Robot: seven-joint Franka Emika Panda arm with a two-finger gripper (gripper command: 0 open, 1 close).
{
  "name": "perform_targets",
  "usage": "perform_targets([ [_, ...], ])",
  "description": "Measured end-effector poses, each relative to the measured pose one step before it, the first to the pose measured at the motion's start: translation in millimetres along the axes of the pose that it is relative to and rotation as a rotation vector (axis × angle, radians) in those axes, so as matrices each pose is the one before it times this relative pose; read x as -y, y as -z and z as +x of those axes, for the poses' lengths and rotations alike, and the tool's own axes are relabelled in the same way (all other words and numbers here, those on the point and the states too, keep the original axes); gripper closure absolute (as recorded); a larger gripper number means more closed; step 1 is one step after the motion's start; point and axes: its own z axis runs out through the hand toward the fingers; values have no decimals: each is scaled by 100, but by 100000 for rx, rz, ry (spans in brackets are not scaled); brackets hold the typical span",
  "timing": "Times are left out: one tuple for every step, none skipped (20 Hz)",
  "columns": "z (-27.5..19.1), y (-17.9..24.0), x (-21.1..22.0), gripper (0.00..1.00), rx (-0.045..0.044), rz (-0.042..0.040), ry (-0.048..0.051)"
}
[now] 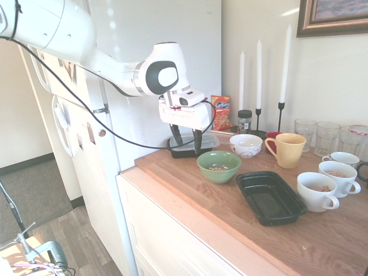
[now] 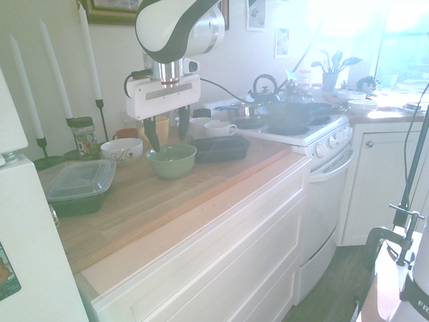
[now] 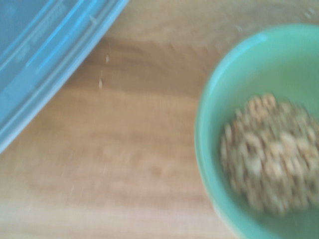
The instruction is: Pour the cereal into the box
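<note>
The cereal is a tan heap of small rings inside a green bowl in the middle of the wooden counter; a little of the cereal also shows in the first exterior view. The box, a shallow black tray, lies empty just beside the bowl. In the second exterior view the box sits behind the green bowl. My gripper hangs open and empty a little above the counter, between the bowl and a lidded container. Seen from the other side, the gripper hovers just over the bowl's far rim.
A black container with a clear lid stands right behind the gripper. A white patterned bowl, a yellow mug, white cups, glasses, candles and a snack packet line the back. A stove adjoins the counter.
</note>
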Motion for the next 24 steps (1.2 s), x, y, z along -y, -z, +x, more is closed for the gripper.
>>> perform_targets([
  [563, -902, 816, 0, -339, -803, -180],
  [619, -733, 802, 0, -503, -306, -451],
  [558, -767, 715, 0, -62, -171, -213],
  [455, -779, 649, 0, 166, -263, -109],
  [402, -754, 528, 0, 142, -371, -76],
  [355, -706, 448, 0, 145, -478, -51],
  [305, -627, 406, 0, 194, -576, -29],
  [280, -568, 326, 0, 329, -867, -65],
  [225, -540, 253, 100, 441, -990, -92],
  [250, -574, 247, 100, 496, -783, -218],
  [243, -576, 193, 100, 628, -517, -446],
  [248, -644, 198, 100, 680, -479, -463],
  [276, -589, 203, 100, 625, -301, -548],
  [301, -551, 141, 100, 687, -320, -644],
  [309, -454, 131, 100, 320, -337, -442],
  [229, -438, 99, 100, 137, -289, -238],
  [220, -357, 72, 100, 109, -186, -257],
  [145, -360, -32, 100, 311, -278, -343],
  [95, -366, -105, 100, 513, -291, -367],
  [95, -328, -108, 100, 463, -275, -314],
  [155, -43, -92, 100, 45, 70, -379],
  [120, -1, -82, 100, 14, 24, -296],
  [69, -10, -54, 100, -44, -39, -141],
  [41, 3, -31, 100, -50, -30, -67],
])
